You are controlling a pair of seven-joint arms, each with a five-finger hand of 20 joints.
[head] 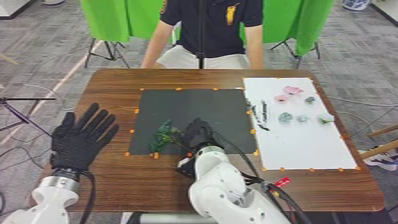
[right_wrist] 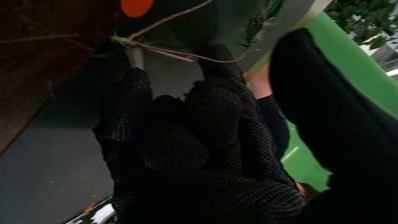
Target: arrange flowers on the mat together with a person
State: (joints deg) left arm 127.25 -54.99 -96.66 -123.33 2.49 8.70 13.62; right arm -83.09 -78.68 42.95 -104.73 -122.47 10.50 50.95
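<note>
My left hand [head: 80, 142] hovers open at the table's left, beside the dark mat [head: 187, 105]. Over that mat's lower middle, my right hand [head: 196, 133] is mostly closed, just right of a green sprig [head: 164, 136] lying there. In the right wrist view my right hand [right_wrist: 200, 150] has its thumb apart from the fingers; a pale stem [right_wrist: 135, 57] with thin twine [right_wrist: 178, 52] is close to the fingertips. Whether they touch cannot be told. On the white mat [head: 302, 145] are pink flowers [head: 292, 90], pale flowers [head: 325, 118] and dark green stems [head: 259, 117].
Orange markers [head: 179, 89] line the mats' edges on the brown table [head: 115, 185]. A red object [head: 282, 182] is attached to my right arm's cable. A dark cable runs beside my right forearm.
</note>
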